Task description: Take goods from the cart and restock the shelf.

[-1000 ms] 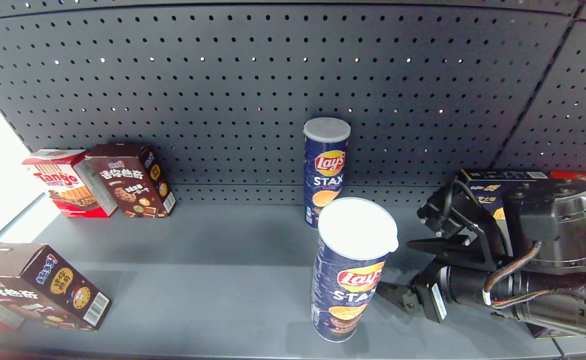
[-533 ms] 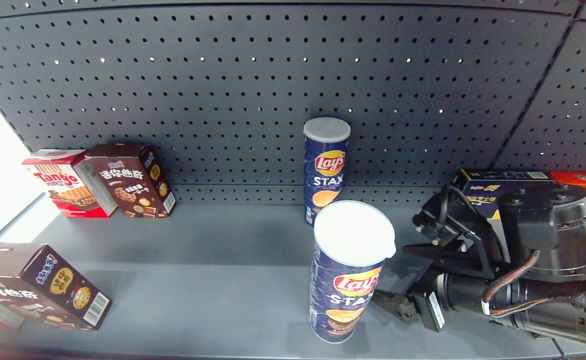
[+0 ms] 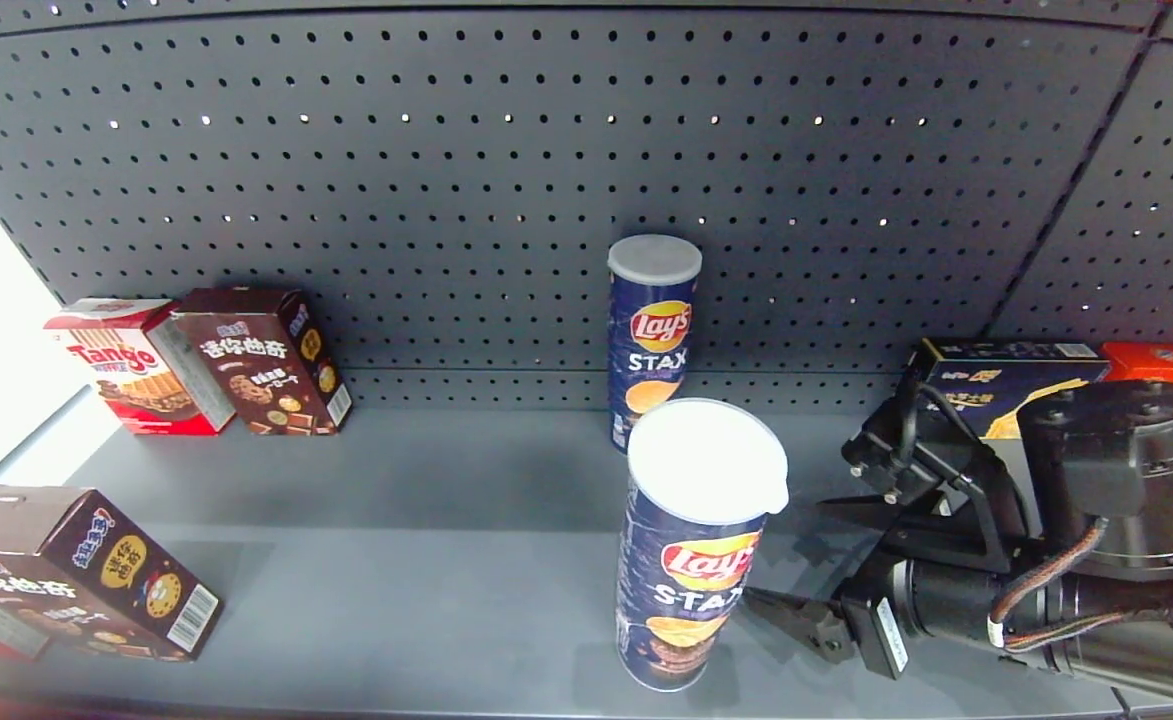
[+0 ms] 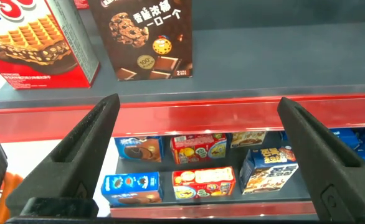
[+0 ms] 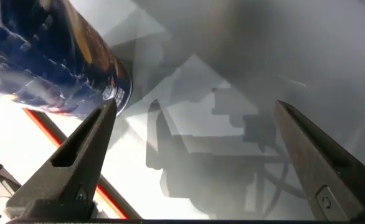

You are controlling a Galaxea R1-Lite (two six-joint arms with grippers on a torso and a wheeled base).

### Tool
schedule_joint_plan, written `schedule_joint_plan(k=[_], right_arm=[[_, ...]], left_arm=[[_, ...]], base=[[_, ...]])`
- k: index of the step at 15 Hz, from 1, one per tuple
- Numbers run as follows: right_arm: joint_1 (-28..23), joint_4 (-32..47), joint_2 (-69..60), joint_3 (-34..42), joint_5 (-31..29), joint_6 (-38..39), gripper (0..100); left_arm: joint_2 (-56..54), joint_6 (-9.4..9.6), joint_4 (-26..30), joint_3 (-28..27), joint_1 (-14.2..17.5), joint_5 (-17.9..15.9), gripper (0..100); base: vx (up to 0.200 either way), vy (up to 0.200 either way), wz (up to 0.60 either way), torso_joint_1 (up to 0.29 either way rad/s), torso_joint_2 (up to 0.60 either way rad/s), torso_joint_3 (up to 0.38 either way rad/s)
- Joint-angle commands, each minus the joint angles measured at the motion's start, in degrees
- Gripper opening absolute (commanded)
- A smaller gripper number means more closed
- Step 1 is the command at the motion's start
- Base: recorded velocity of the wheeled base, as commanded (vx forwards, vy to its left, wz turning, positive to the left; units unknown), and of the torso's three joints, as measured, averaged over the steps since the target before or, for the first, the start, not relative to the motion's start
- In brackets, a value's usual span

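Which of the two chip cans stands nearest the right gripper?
The front can, near the shelf's front edge, just beside the open right gripper. The other can stands farther back, against the pegboard.

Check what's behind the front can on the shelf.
A second can stands upright behind the front can, close to the pegboard. The front can's lid covers part of its base, so whether the two touch cannot be told.
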Motion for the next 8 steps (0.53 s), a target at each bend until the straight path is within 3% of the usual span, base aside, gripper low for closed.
schedule_joint_plan(k=[1, 8], right_arm=[[0.50, 0.01, -0.24, -0.16, 0.00, -0.02, 100], [1.82, -0.43, 2.22, -1.75, 0.00, -0.02, 100]], left_arm=[[0.07, -0.12, -0.01, -0.02, 0.00, -0.02, 100], [0.07, -0.12, -0.01, -0.02, 0.00, -0.02, 100]], base=[[0.000, 0.000, 0.00, 0.000, 0.00, 0.000], [0.000, 0.000, 0.00, 0.000, 0.00, 0.000]])
